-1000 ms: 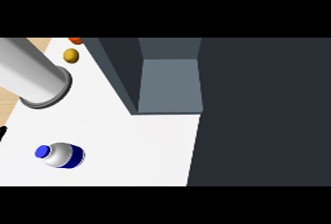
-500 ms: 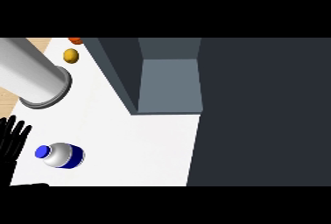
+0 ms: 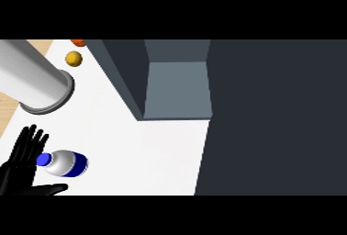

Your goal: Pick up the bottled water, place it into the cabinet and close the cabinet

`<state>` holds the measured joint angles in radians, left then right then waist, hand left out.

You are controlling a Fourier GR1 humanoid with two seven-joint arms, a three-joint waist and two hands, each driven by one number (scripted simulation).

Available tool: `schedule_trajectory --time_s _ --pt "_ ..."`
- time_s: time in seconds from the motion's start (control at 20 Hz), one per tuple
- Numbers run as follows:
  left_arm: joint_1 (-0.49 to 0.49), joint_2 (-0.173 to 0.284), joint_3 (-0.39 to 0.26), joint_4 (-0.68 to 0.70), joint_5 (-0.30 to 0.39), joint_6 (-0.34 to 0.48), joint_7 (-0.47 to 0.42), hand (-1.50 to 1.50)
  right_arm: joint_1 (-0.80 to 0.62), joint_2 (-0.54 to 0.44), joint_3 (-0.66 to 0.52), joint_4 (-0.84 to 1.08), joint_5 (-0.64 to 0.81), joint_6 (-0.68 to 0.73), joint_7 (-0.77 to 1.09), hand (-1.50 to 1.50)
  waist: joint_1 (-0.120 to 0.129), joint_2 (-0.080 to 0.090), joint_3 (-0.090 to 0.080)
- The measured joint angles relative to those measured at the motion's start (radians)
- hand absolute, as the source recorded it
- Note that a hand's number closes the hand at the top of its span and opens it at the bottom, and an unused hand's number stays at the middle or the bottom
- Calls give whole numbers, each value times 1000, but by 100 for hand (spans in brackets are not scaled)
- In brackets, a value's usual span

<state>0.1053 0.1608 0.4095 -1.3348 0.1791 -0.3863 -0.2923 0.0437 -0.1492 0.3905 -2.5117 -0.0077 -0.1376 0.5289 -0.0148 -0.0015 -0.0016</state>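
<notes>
The bottled water [image 3: 66, 163] stands upright on the white counter [image 3: 142, 151] at the lower left, white with a blue band and a blue cap. My left hand [image 3: 20, 170] is open just left of it, fingers straight and pointing up, touching or nearly touching the cap. Its thumb reaches right beneath the bottle. The grey-blue cabinet [image 3: 176, 87] stands at the upper middle, its inside visible and nothing showing in it. My right hand does not show.
A thick grey cylinder [image 3: 34, 78] slants in from the upper left above the hand. Two small orange things [image 3: 73, 58] sit near the top left. A large dark panel [image 3: 271, 114] fills the right side. A wooden strip [image 3: 7, 114] edges the counter's left.
My left hand has come up from the lower left edge and moved right against the bottle; its thumb now shows under it. The bottle has not moved.
</notes>
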Motion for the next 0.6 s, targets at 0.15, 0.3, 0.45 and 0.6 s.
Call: schedule_trajectory --time_s 0.15,0.3,0.45,0.6 --pt "-19 -1 0 99 -41 13 -79 -150 -4 -6 4 -1 2 -6 0 -150 0 0 0" --pt "-39 17 8 224 -70 1 -176 -150 7 -10 20 2 5 -10 -14 -150 0 0 0" --pt "-66 45 16 308 -79 -13 -216 -150 -7 -18 6 1 6 -13 -2 -150 2 0 0" --pt "-92 44 5 374 -101 -3 -258 -150 -28 -15 20 1 10 -32 26 -150 3 0 0"
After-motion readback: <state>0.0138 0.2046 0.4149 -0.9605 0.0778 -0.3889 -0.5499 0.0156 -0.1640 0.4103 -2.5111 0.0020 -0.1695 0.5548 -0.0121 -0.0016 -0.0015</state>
